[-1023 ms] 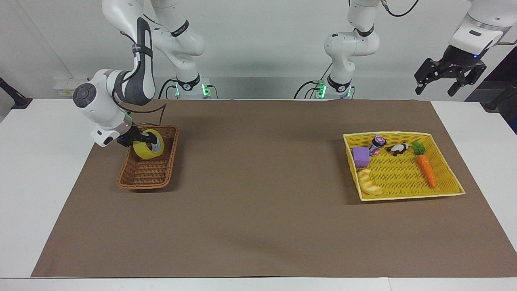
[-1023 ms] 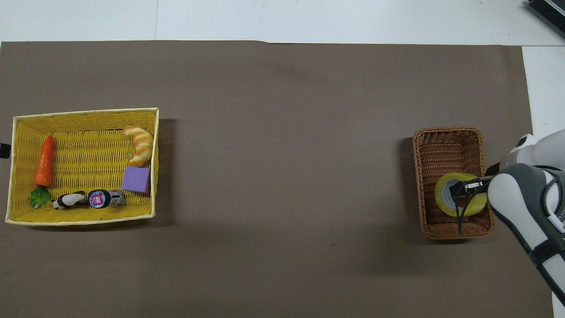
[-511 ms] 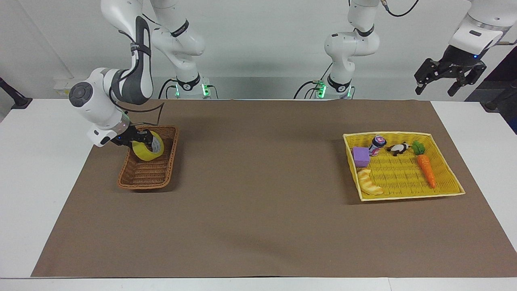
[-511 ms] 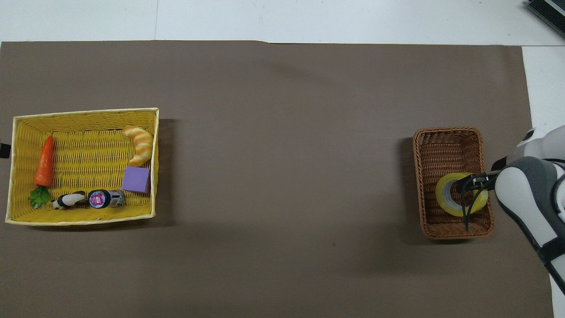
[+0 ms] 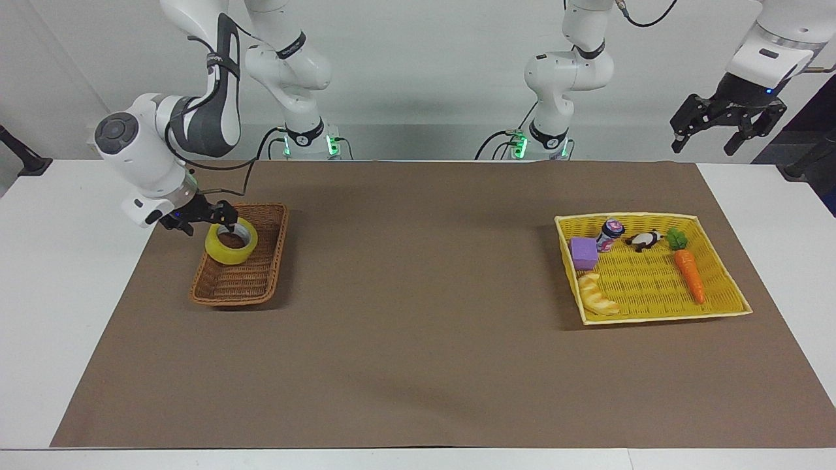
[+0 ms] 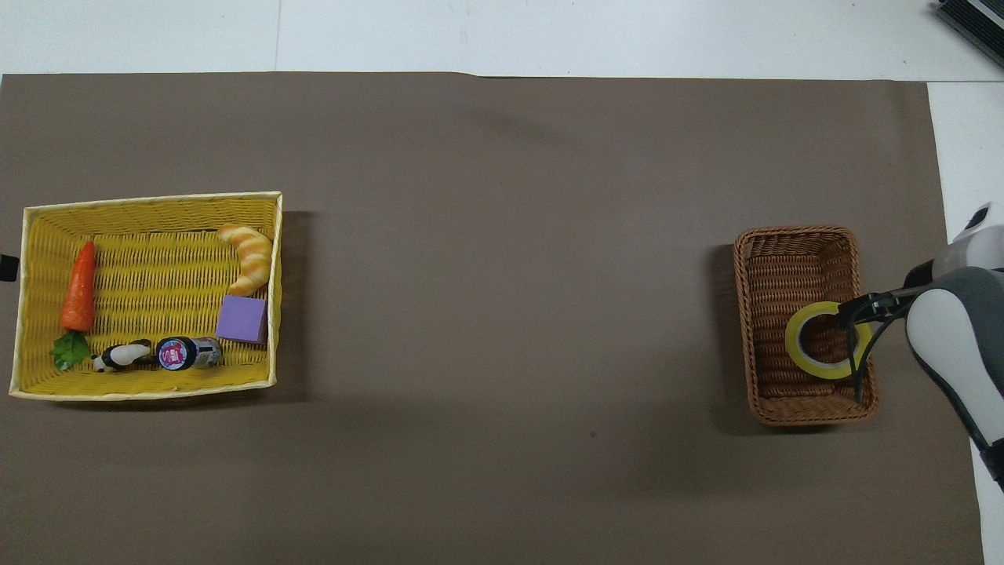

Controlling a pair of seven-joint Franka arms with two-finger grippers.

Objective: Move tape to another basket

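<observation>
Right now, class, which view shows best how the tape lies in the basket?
The overhead view: the tape shows as a full ring, its hole up, inside the basket. The facing view shows it aslant, its side wall visible.

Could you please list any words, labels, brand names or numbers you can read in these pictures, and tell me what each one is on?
No text can be read with confidence.
Small dark bottle lying in the yellow tray-like basket: the bottle has a round pink and white label, its print too small to read.
Dark bands on the white arm joints: faint lettering, too small to read.
Yellow tape roll, brown wicker basket, orange toy carrot: no print visible.
</observation>
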